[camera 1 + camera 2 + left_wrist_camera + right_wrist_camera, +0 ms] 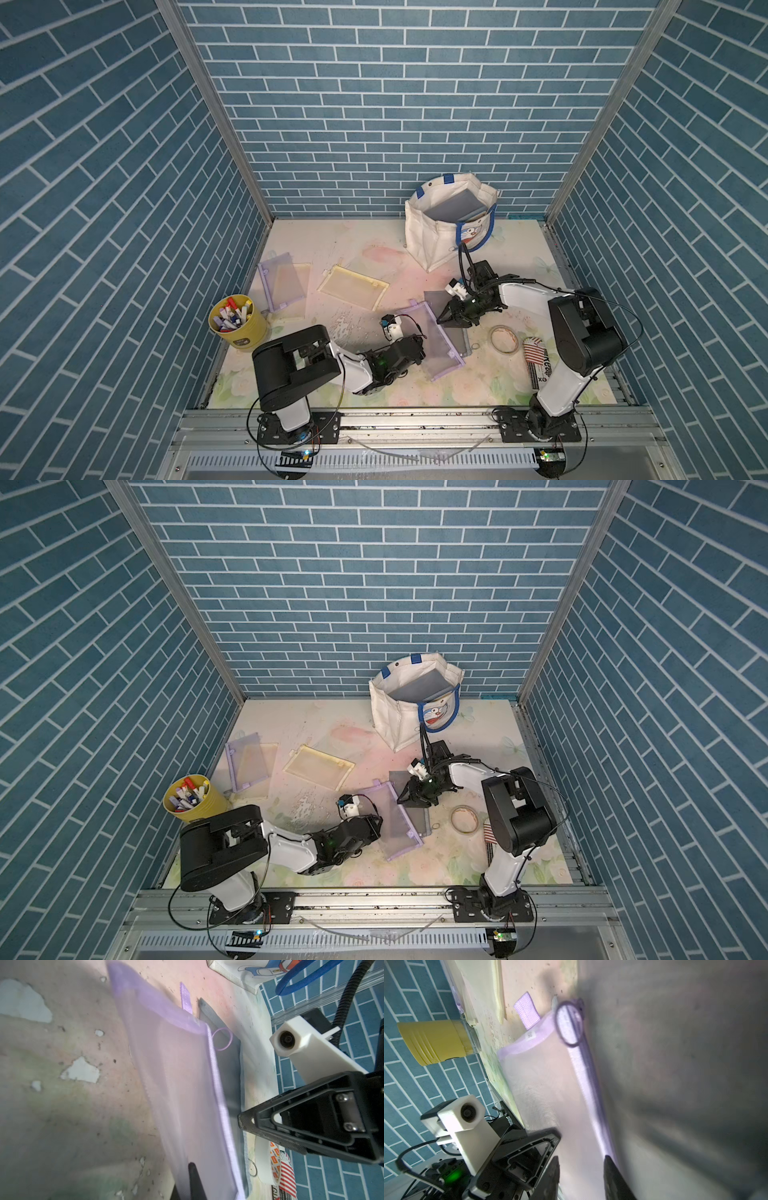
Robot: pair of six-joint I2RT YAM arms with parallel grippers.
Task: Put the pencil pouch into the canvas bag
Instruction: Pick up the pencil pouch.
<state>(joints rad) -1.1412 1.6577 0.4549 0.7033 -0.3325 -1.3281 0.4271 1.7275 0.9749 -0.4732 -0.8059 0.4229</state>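
A translucent purple mesh pencil pouch (pixel 436 345) (pixel 395 825) lies near the table's middle, partly over a grey pouch (pixel 457 338). My left gripper (pixel 422 345) (pixel 187 1178) is shut on the purple pouch's near long edge, with mesh draped over one dark finger (pixel 193 1176). My right gripper (pixel 439 320) (pixel 583 1176) stands open at the pouch's far end, jaws on either side of its zipper edge (pixel 589 1088). The cream canvas bag (pixel 432 241) (pixel 395 725) stands open at the back right, a flat grey thing inside it.
A yellow cup of markers (pixel 237 322) stands at the front left. Another purple pouch (pixel 282 282) and a yellow pouch (pixel 353 286) lie left of centre. A tape roll (pixel 503 338) and a striped flat item (pixel 536 353) lie by the right arm.
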